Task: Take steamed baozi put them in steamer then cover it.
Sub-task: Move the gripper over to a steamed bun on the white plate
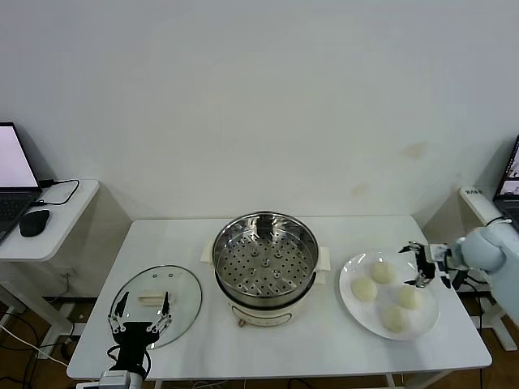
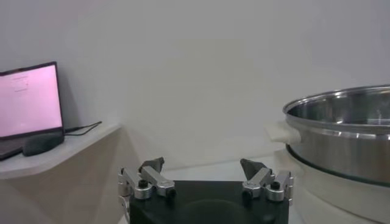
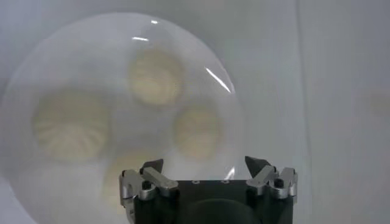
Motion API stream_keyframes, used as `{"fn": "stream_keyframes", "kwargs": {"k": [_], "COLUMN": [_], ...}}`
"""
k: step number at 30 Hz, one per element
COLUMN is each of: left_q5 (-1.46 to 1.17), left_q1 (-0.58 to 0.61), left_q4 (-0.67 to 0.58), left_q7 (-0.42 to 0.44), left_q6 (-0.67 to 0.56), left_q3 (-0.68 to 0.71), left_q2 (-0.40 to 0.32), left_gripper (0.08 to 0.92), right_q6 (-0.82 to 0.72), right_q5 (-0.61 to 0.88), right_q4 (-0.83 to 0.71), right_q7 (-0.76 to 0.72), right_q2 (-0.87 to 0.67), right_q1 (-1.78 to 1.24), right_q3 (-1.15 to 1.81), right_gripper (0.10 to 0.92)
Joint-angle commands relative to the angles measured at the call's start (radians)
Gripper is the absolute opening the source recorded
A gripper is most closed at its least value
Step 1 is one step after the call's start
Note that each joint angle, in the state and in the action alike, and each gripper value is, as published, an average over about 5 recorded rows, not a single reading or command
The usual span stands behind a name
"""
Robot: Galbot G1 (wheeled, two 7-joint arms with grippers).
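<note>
The steamer [image 1: 265, 263], a shiny steel pot with a perforated tray on a cream base, stands uncovered mid-table and holds nothing; its wall also shows in the left wrist view [image 2: 341, 134]. The glass cover [image 1: 182, 292] lies flat at the table's left front. My left gripper [image 1: 143, 309] hangs open over the cover's near edge, nothing between its fingers [image 2: 204, 167]. Several steamed baozi [image 1: 383, 272] rest on a white plate [image 1: 353, 304] to the right. My right gripper [image 1: 419, 265] is open above the plate's right side, with the baozi [image 3: 198, 131] below it [image 3: 204, 164].
A side shelf at far left carries a laptop [image 1: 12, 174] and a black mouse [image 1: 34, 221], also seen from the left wrist as laptop [image 2: 30, 100] and mouse [image 2: 42, 144]. Another laptop [image 1: 511, 182] stands at the far right. A white wall is behind the table.
</note>
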Motion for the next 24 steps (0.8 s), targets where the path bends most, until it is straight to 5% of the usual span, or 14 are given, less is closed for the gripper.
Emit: {"fn": "stream_keyframes", "kwargs": {"k": [1,24], "left_q5": [0.003,-0.001], "left_q1": [-0.001,-0.008], "left_q4": [0.001,0.005], "left_q7": [0.000,0.001], "left_q6": [0.001,-0.001], "left_q3": [-0.001,-0.022], "left_q2": [0.001,0.012], "left_gripper": [0.823,0.823], "right_q6": [0.016,0.001], "right_q5": [-0.034,-0.121], "right_q4": [-0.147,-0.243], "right_q7": [-0.065,-0.032], "right_q2": [0.106,0.194], "right_q1": [0.124,0.121], "right_q3": [-0.150,-0.136], "right_gripper": [0.823,0.823]}}
